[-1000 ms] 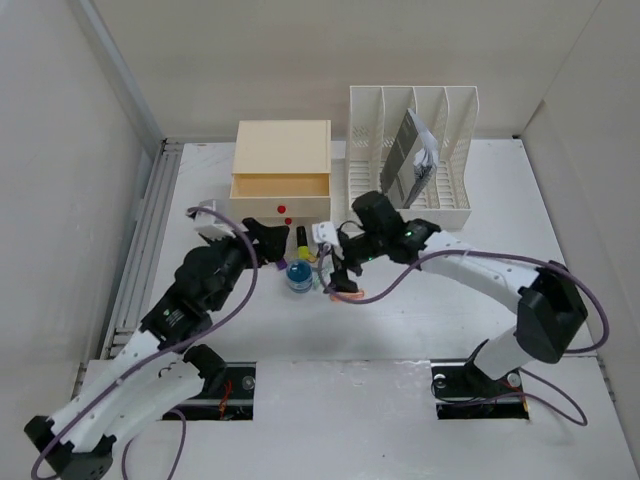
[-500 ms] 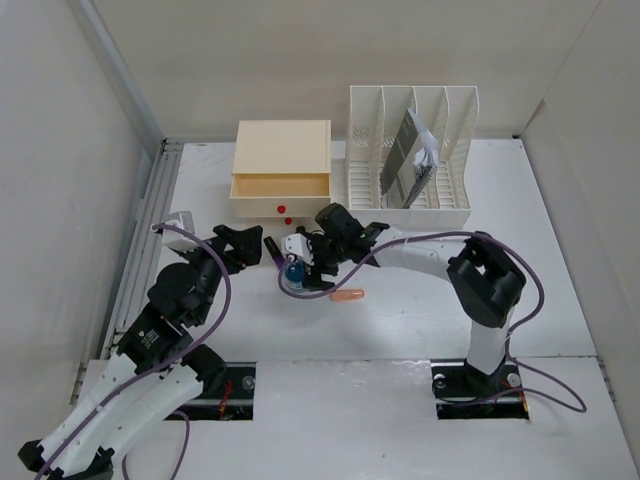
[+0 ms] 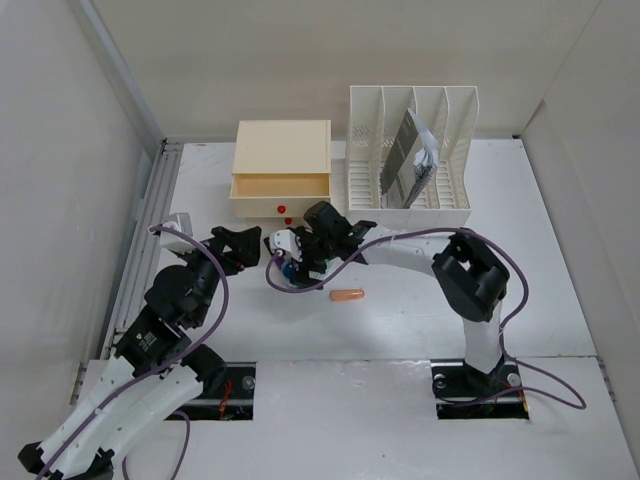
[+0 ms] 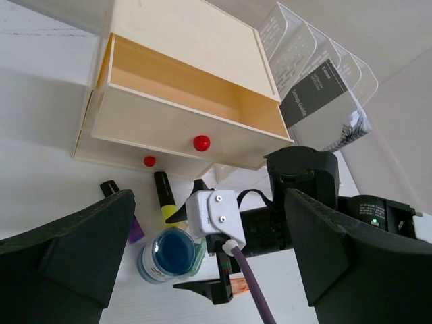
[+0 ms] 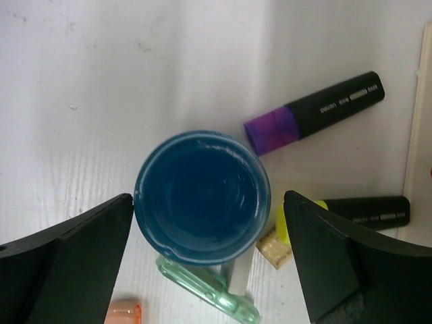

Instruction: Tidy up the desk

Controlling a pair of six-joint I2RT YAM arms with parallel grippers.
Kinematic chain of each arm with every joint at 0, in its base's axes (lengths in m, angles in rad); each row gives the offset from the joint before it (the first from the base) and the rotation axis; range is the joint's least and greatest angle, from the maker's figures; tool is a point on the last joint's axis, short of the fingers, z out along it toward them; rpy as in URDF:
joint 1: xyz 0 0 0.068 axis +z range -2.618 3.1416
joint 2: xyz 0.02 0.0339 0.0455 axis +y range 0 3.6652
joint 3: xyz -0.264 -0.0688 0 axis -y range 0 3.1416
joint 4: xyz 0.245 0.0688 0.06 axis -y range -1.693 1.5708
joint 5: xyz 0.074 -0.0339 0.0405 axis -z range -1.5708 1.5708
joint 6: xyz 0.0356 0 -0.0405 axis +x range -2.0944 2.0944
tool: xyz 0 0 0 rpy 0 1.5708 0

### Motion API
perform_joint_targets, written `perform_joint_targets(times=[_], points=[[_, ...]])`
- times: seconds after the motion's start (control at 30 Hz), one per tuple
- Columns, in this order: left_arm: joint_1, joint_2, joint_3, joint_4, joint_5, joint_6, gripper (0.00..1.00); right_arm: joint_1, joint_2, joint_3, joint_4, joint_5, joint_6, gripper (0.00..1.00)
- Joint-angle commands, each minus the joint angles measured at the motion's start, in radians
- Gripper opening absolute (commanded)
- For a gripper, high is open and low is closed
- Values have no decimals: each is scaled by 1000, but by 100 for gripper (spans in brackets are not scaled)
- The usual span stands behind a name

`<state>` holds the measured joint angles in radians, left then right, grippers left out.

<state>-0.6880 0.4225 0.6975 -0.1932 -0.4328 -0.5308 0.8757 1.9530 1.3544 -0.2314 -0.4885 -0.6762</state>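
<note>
On the white desk (image 3: 560, 250), just in front of the drawer box (image 3: 281, 150), lay a small cluster of loose things. There was a jar (image 5: 201, 196) with a blue lid, a purple marker (image 5: 314, 111) and a yellow marker (image 5: 344, 214) beside it, and an orange piece (image 3: 347, 294) a little nearer the arms. The box's top drawer (image 4: 182, 88) stood pulled out, a likely home for these items. The file rack (image 3: 412, 150) at the back right held a booklet (image 3: 408, 160).

The right gripper (image 5: 206, 202) came at the jar on a slant. Its jaws were spread wide, one finger on each side of the lid and not closed on it, which fitted a grasp about to be made. A pale green thing (image 5: 209, 290) lay partly under the jar; it may have been a clip, though the wrist view was too close to tell. The right arm reached far across to the left, its elbow bent back toward its base. The left gripper (image 3: 240, 243) hovered near the cluster, jaws wide apart and holding nothing, pointed at the drawer.
</note>
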Motion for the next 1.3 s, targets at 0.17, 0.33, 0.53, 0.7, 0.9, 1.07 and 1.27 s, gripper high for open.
perform_joint_targets(times=[0.17, 0.33, 0.53, 0.7, 0.9, 1.07, 1.27], points=[[-4, -24, 17, 15, 5, 18, 88, 14, 18, 54, 14, -68, 24, 76], [-4, -24, 17, 15, 5, 9, 78, 14, 7, 63, 0, -78, 35, 33], [-4, -51, 17, 6, -14, 9, 70, 14, -110, 138, -153, -157, -22, 5], [-4, -60, 17, -3, -23, 9, 70, 14, -181, 258, -296, -274, -66, 3], [-4, -70, 17, -3, -32, 18, 70, -12, -210, 445, -318, -303, -11, 3], [-4, -70, 17, -3, -32, 18, 70, -58, -201, 569, -254, -265, 134, 2], [-4, -61, 17, 6, -23, 18, 70, -90, -201, 549, -116, -36, 268, 0]])
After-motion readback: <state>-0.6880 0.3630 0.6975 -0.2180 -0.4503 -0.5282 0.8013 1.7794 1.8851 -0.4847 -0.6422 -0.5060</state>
